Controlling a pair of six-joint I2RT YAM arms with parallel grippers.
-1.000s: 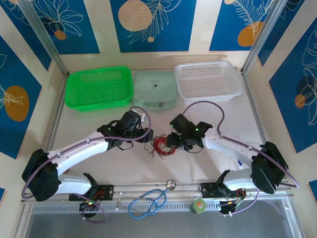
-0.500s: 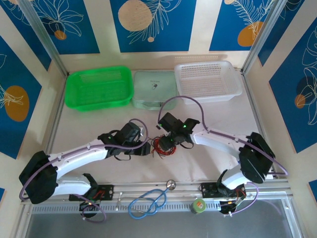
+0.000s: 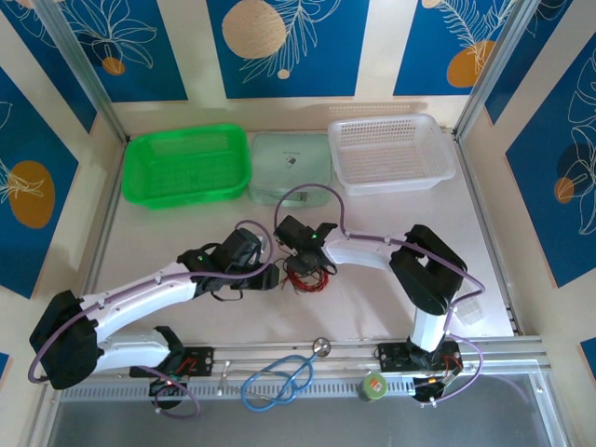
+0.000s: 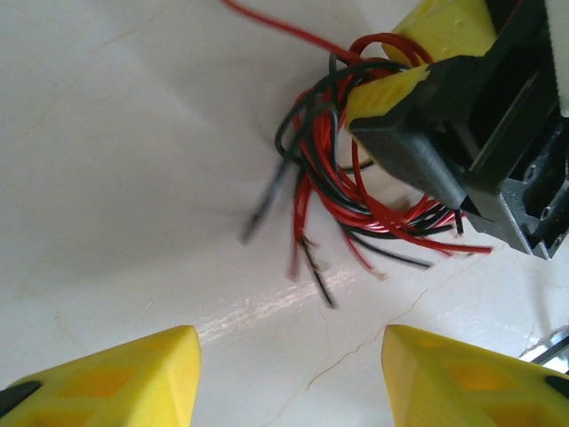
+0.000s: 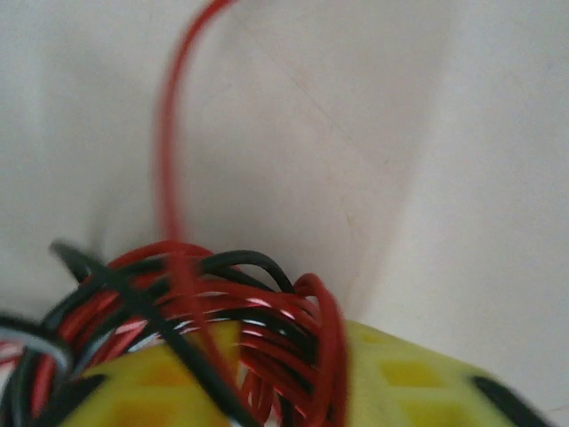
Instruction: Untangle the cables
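The cables (image 3: 313,277), a tangle of thin red and black wires, lie mid-table. My right gripper (image 3: 302,264) reaches in from the right and is shut on the bunch. In the right wrist view the loops (image 5: 267,320) are pinched between its yellow fingers (image 5: 418,382), and one red strand rises away. In the left wrist view the wires (image 4: 356,200) hang from those yellow fingers (image 4: 391,89), loose ends trailing on the table. My left gripper (image 4: 291,365) is open just short of the loose ends, nothing between its fingers. From above, the left gripper (image 3: 272,276) sits left of the tangle.
Along the back stand a green basket (image 3: 186,166), a pale green case (image 3: 291,168) and a white basket (image 3: 391,152). A blue stethoscope (image 3: 279,377) and a green tape roll (image 3: 374,386) lie by the front rail.
My right arm swung left over the tangle and its jaws closed on the wires. The left gripper edged slightly nearer, still open.
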